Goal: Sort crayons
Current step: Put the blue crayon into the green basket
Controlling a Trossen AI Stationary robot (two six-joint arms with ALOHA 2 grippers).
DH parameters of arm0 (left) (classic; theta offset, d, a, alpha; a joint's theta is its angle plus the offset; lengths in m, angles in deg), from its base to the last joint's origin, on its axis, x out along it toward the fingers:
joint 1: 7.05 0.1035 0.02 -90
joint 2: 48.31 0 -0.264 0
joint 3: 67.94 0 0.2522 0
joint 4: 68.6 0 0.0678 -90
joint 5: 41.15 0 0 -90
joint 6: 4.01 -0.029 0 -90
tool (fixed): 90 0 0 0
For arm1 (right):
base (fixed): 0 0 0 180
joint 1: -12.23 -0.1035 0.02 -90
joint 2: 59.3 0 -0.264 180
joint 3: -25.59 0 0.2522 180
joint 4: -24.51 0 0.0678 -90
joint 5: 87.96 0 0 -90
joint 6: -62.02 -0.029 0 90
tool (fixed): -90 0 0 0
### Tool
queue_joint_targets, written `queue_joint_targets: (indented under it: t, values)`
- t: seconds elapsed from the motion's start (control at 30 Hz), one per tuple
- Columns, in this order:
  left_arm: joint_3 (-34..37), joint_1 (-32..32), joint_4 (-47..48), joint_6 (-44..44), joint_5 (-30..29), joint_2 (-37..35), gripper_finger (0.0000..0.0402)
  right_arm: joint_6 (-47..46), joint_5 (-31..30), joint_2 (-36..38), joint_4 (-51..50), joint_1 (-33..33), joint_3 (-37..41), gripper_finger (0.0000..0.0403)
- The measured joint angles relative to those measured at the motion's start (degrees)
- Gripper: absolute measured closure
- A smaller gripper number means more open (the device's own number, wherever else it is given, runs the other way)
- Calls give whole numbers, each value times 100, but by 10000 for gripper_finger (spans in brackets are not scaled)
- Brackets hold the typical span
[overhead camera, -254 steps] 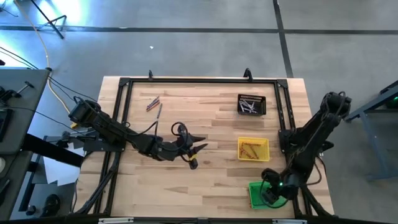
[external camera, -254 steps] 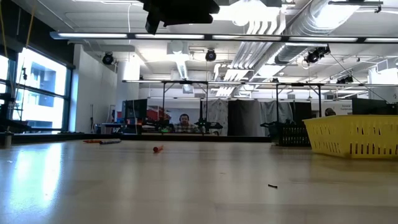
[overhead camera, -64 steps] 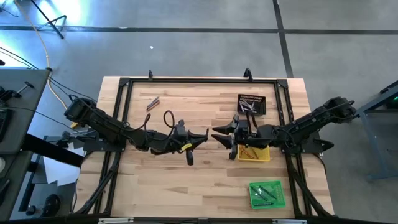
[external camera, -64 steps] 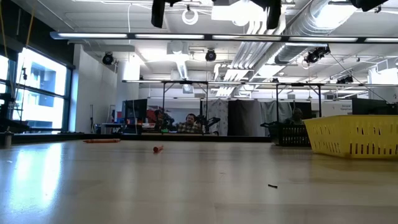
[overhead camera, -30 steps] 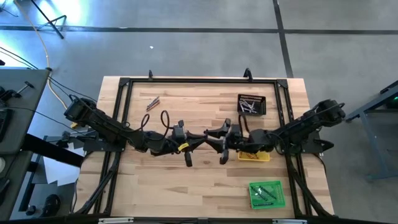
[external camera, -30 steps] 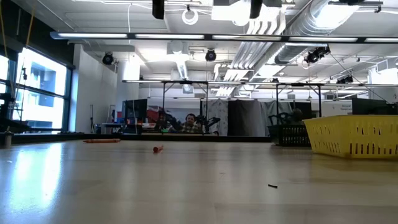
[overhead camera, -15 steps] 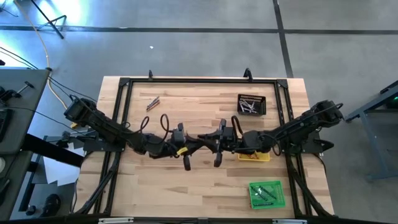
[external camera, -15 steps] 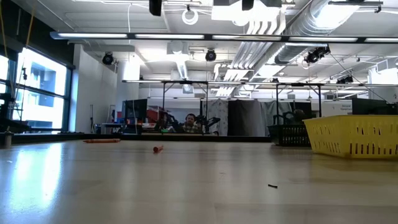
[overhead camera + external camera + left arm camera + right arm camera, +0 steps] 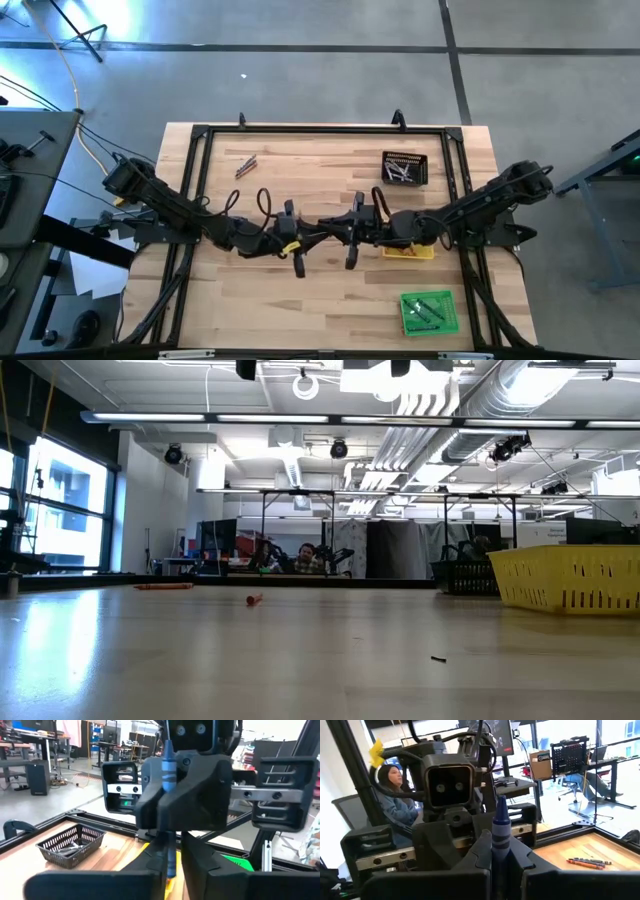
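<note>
Looks like a mid-air handoff: the blue crayon (image 9: pixel 500 832) stands upright, pinched in the right gripper (image 9: pixel 327 226), whose fingers are pressed together on it. Facing it tip to tip, the left gripper (image 9: pixel 312 229) is only slightly spread. Next, I'd guess the right one backs clear.

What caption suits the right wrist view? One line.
Right gripper shut on an upright blue crayon, facing the left arm.
</note>
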Motion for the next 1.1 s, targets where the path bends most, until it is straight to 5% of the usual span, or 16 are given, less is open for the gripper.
queue_joint_targets:
  t: [0.17, 0.33, 0.6, 0.8, 1.1]
  values:
    - [-2, -13, 158, -5, 57, 0, 321, -57, -345, 327, -722, 83, 0, 400]
    - [-4, -72, 347, 107, 53, 0, 298, -834, -423, 918, -2466, 32, 0, 400]
    - [-4, -201, 637, 358, 47, 0, 296, -3832, 439, 1328, -4983, -831, 2, 401]
    - [-4, -257, 693, 499, 33, 0, 296, -6139, 512, 1251, -6195, -1924, 2, 401]
    - [-4, -351, 768, 654, 26, 0, 296, -9170, 1359, 559, -6315, -3389, 7, 401]
